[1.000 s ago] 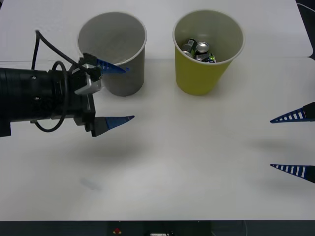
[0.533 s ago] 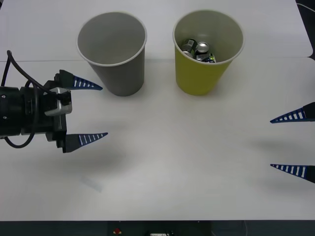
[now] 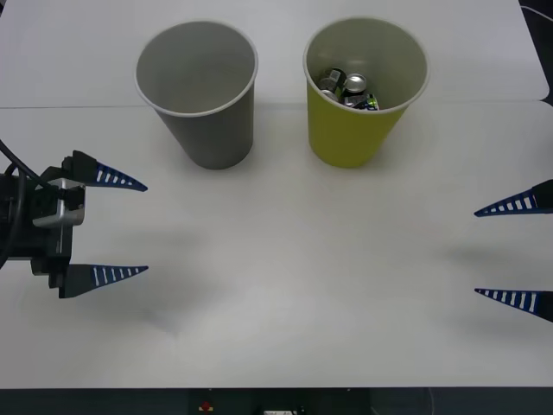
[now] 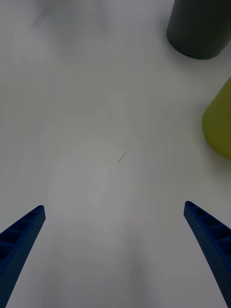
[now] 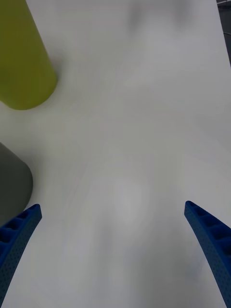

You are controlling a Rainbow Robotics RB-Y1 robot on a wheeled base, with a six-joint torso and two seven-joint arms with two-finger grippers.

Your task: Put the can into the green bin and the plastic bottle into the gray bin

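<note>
1. Landmark: green bin [image 3: 363, 95], upright on the white table [image 3: 294, 285], far side, a bit right of centre in the front view.
2. Gray bin [image 3: 200, 93]: just beside the green bin on the robot's left, upright, a gap of bare table between them, not touching. Inside looks bare as far as the front view shows.
3. Can [image 3: 354, 86]: inside the green bin, silver top facing up, low against the back of the interior. More metallic pieces sit next to it in there; can't tell how many or what each is.
4. Left gripper [image 3: 121, 227]: well to the robot's left of the green bin and nearer the robot, past the gray bin too. Blue ribbed fingers spread wide apart, nothing between them. It's clear of both bins.
5. Left wrist view: left gripper [image 5: 115, 255] fingers at the two corners, bare table between; green bin [image 5: 21, 57] and gray bin [image 5: 12, 185] both at the frame edge, side walls seen.
6. Right gripper [image 3: 484, 252]: to the robot's right of the green bin and nearer the robot, at the table's right edge. Fingers spread wide, holding nothing.
7. Right wrist view: right gripper [image 4: 115, 250] fingers wide at the corners, bare table between with a small dark scuff [image 4: 122, 155]; green bin [image 4: 219, 127] wall and gray bin [image 4: 199, 26] base ahead.
</note>
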